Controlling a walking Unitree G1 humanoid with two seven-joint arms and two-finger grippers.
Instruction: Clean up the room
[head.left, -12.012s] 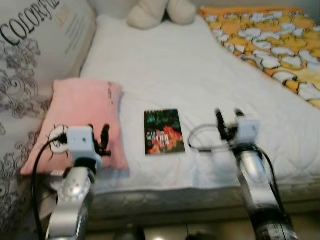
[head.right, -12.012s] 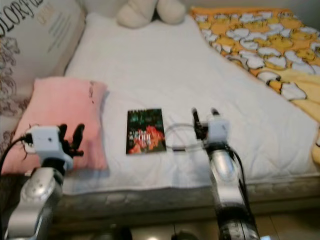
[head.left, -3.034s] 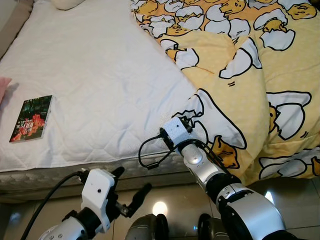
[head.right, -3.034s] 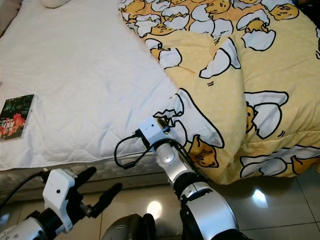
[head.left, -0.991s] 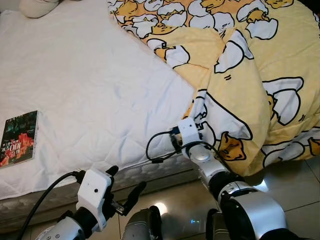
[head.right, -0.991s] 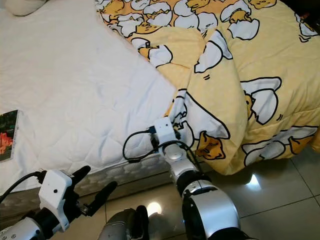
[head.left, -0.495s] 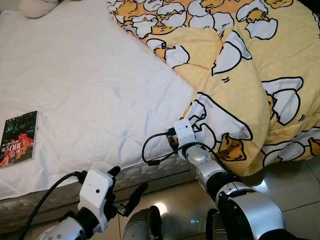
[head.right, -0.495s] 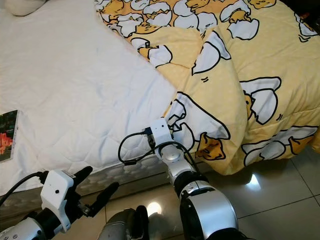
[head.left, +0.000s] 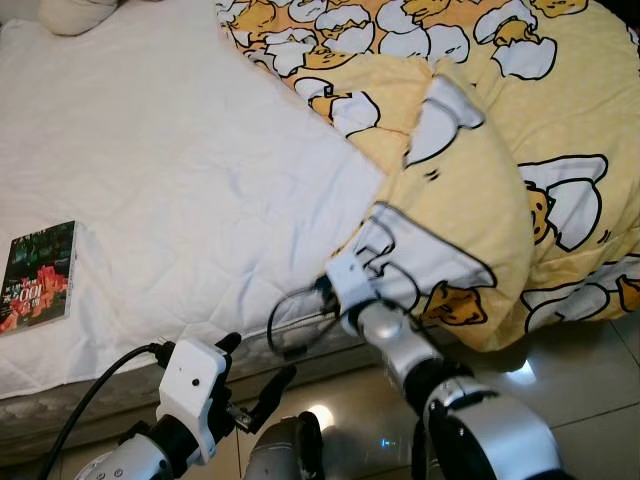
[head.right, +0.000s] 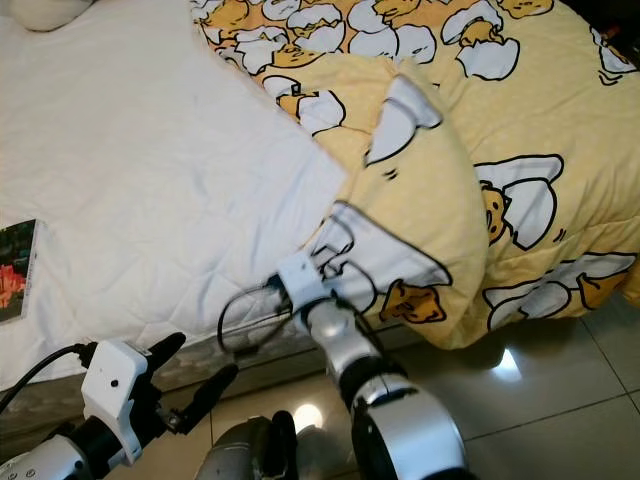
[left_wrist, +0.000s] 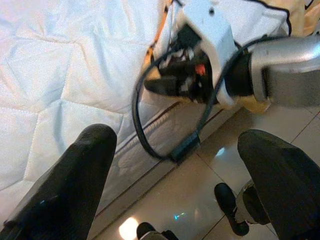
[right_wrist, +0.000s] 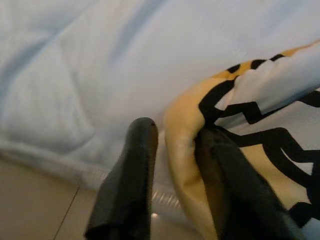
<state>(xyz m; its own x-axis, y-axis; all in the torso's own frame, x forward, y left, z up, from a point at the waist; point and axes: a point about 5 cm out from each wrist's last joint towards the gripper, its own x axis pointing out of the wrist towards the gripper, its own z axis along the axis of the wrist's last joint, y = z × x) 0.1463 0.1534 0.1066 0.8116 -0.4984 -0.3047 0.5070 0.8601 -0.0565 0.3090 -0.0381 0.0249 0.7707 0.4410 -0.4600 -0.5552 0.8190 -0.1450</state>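
One edge of the yellow blanket (head.left: 470, 190) is clamped in the right claw (right_wrist: 175, 165) at the bed (head.left: 170, 170) edge, while the left claw (head.left: 255, 385) is held apart.

Silver arms, white wrist boxes, looping black cables, black-fingered left hand (head.left: 255, 395).

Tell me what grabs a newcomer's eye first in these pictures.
A yellow blanket printed with cartoon eggs is heaped over the right side of the white bed. The right hand pinches its edge near the mattress corner. A book lies at the bed's left.
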